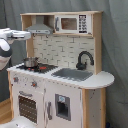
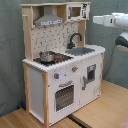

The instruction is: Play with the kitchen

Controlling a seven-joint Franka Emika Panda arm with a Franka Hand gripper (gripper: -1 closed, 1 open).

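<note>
The kitchen (image 1: 60, 95) is a tall white and light-wood toy unit, seen in both exterior views (image 2: 50, 75). It has a grey hood (image 1: 40, 29), a black faucet (image 1: 84, 59) over a grey sink (image 1: 72, 74), a small metal pot (image 1: 31, 62) on the stove, an oven door (image 1: 27, 106) and a microwave cabinet (image 1: 72, 23). My gripper (image 1: 27, 34) hangs in the air at hood height, out in front of the kitchen and touching nothing. In the second exterior view the gripper (image 2: 96, 20) shows at the upper right, beside the microwave cabinet (image 2: 75, 11).
A grey curtain (image 1: 115, 50) hangs behind the kitchen. The unit stands on a wooden surface (image 2: 100, 112). My white arm (image 2: 120, 37) fills the second exterior view's right edge. A white shape (image 1: 20, 122) lies at the bottom of the first exterior view.
</note>
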